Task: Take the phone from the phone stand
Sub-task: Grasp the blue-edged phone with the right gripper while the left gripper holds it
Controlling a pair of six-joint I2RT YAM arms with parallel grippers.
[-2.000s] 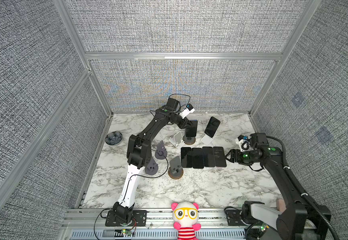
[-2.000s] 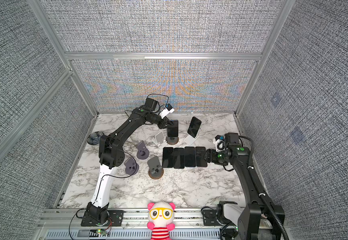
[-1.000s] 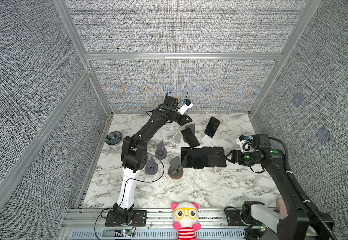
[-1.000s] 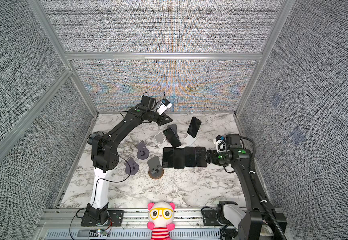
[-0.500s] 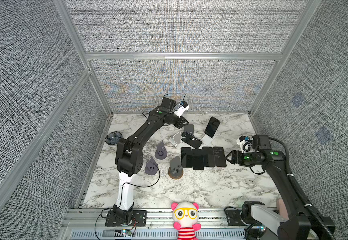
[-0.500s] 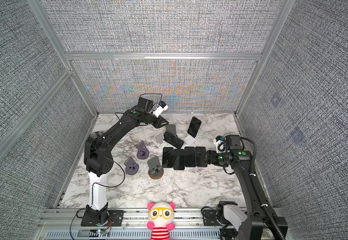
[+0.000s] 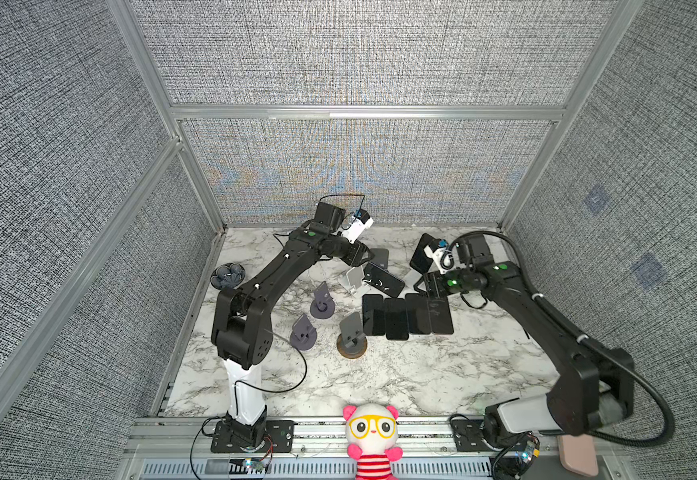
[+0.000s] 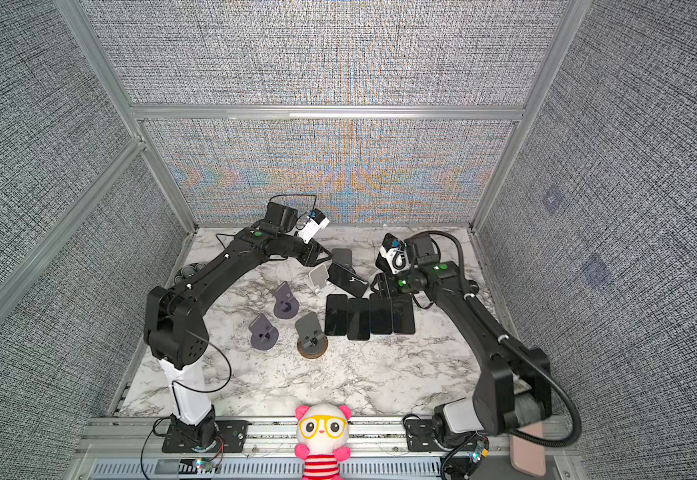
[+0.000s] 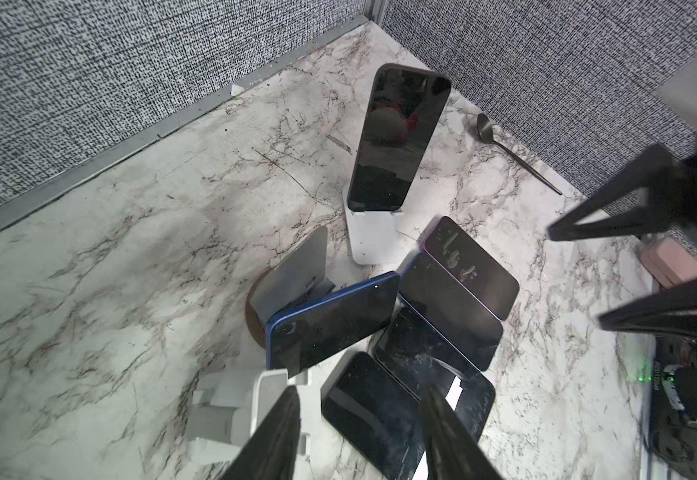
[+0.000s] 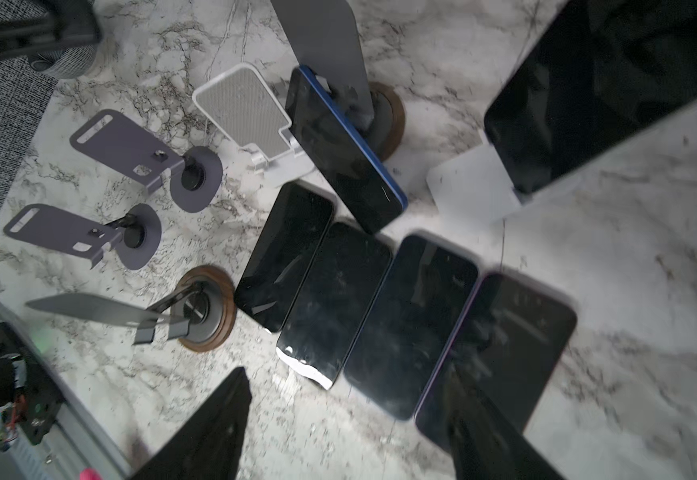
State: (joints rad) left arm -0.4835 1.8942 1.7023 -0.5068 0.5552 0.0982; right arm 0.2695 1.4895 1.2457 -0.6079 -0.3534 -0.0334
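Marble table (image 9: 110, 249): left wrist view alone shows whole spoon (image 9: 484, 128) near phone (image 9: 396, 141).

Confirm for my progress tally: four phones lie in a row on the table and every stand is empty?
Not every stand: the left wrist view shows a black phone upright on a white stand. The four phones do lie in a row.

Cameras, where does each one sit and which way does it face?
Top views: high in front, looking down on the marble table; both arms show.
Left wrist: looks past the left gripper at the blue phone.
Right wrist: looks past the right gripper at four flat phones.
Shared: both wrist views show the blue phone.
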